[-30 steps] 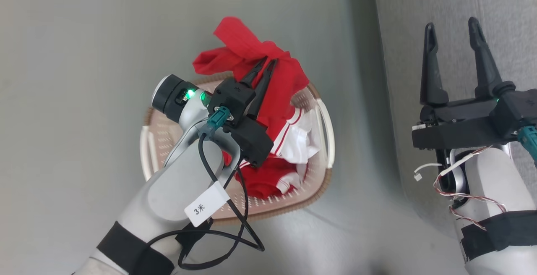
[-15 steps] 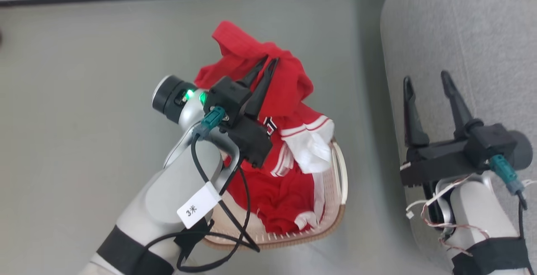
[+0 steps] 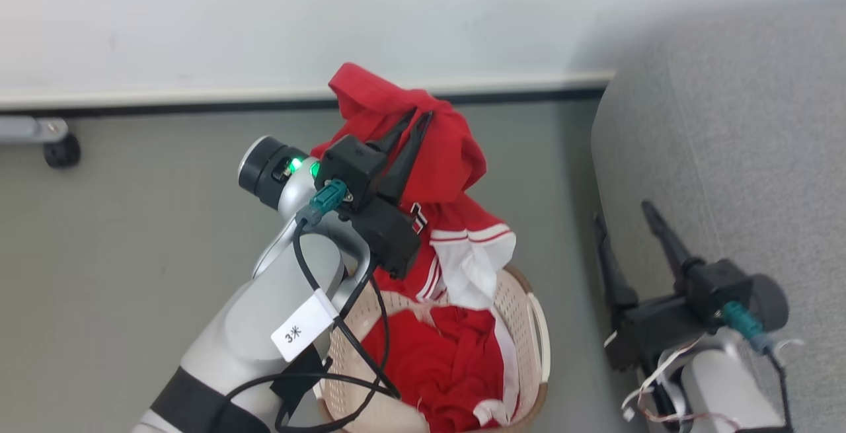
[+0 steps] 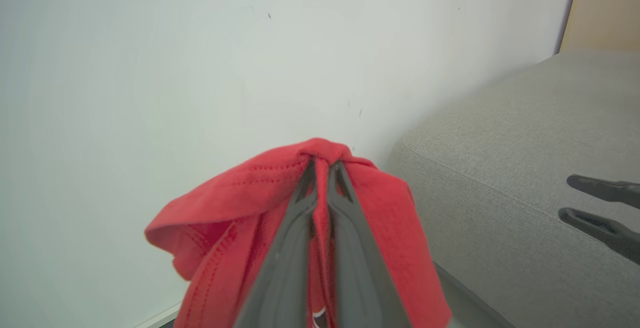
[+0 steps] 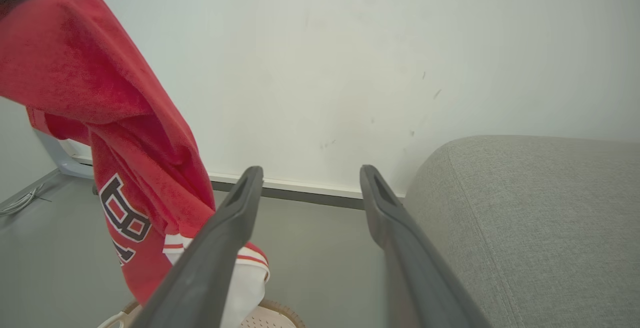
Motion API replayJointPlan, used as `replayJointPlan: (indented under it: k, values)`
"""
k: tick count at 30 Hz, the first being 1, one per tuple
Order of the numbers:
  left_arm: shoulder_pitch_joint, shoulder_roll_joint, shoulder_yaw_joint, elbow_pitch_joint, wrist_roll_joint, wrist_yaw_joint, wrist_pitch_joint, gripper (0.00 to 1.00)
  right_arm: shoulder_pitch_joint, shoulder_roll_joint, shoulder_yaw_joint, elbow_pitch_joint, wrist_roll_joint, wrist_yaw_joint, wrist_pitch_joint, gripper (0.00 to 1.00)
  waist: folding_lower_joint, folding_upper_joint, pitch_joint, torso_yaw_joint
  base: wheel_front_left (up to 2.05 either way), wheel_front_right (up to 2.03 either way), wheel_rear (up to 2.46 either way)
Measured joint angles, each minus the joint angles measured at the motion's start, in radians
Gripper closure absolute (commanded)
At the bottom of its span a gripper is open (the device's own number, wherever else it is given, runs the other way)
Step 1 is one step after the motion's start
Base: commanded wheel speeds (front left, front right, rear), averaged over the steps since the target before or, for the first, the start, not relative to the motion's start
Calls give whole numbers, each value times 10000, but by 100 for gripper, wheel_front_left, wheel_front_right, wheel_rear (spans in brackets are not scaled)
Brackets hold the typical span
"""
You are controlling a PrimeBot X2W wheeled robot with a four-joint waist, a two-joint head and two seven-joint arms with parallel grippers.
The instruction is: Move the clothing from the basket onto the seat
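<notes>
Jersey: red, pinched in left gripper, hoisted high to draw it free of basket.
Right gripper: fingers apart, empty, near seat.

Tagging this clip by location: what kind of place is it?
Probably an indoor living-room mock-up: large grey fabric seat, cream perforated plastic laundry basket on smooth grey floor, plain white wall behind.
</notes>
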Motion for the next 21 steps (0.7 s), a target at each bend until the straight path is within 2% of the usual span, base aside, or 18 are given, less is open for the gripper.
replayJointPlan:
  k: [10, 21]
  values:
    - [430, -12, -109, 424, -169, -173, 0, 100, 442, 77, 531, 616, -2, 270, 0, 0, 1, 0, -1365, 81, 0, 0, 0]
    - [587, -44, -313, 92, -366, -161, 2, 100, 549, 84, 1473, 880, -13, 610, 0, 0, 2, 0, -2699, 196, 0, 0, 0]
